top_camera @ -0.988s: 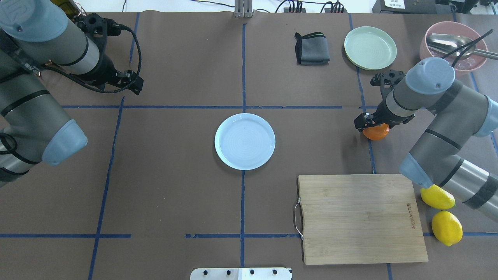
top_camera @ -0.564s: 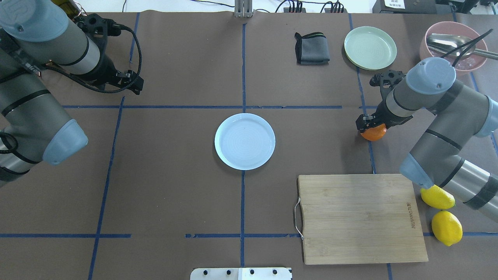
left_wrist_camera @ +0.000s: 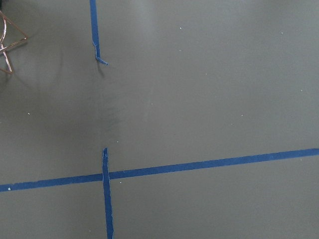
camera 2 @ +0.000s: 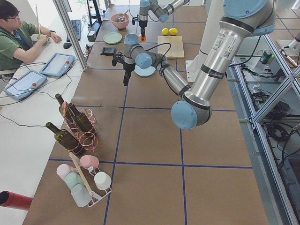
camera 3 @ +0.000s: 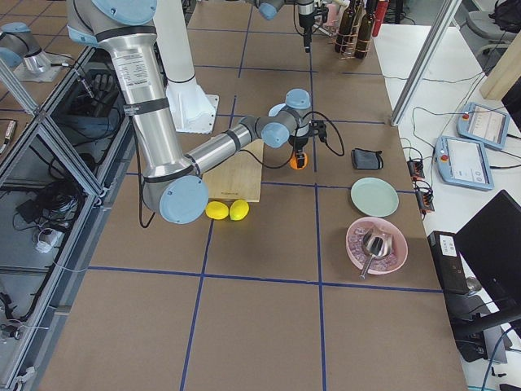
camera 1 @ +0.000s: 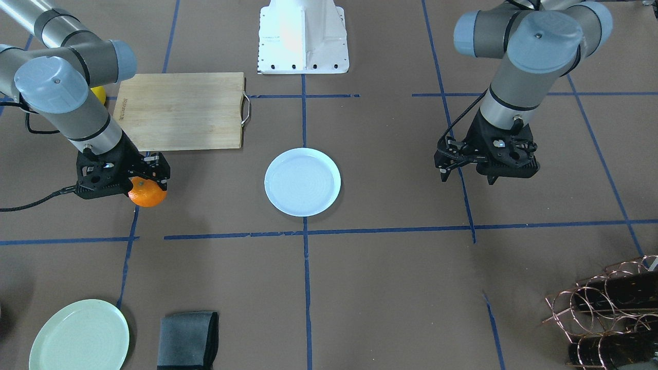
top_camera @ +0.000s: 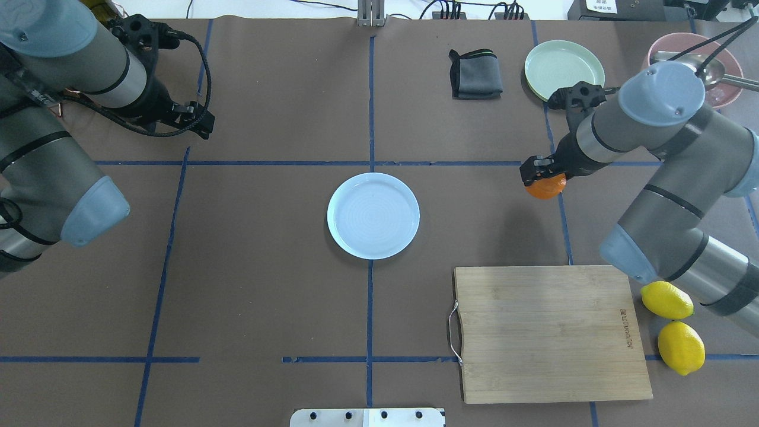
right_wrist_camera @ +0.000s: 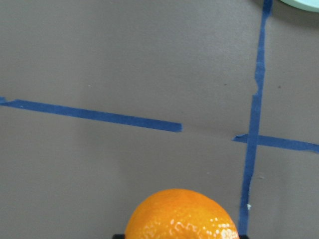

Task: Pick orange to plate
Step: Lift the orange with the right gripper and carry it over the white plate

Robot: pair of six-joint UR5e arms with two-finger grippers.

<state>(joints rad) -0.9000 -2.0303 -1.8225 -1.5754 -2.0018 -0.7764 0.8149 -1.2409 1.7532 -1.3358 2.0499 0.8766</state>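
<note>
My right gripper (top_camera: 541,178) is shut on the orange (top_camera: 544,188), which hangs just under its fingers, right of the table's middle. The front-facing view shows the same grip, with the orange (camera 1: 148,194) below the gripper (camera 1: 136,180). In the right wrist view the orange (right_wrist_camera: 182,216) fills the bottom edge above brown paper. The pale bluish-white plate (top_camera: 373,215) lies bare at the table's centre, well to the left of the orange. My left gripper (top_camera: 198,124) hovers over the far left of the table, open and holding nothing.
A wooden cutting board (top_camera: 548,332) lies near the front right, with two lemons (top_camera: 667,300) beside it. A pale green plate (top_camera: 563,72), a folded grey cloth (top_camera: 474,74) and a pink bowl (camera 3: 376,244) with a spoon sit at the back right. A bottle rack (camera 1: 606,303) stands at the far left.
My right gripper has carried the orange up off the table and toward the left and back. The left arm has shifted slightly toward the back.
</note>
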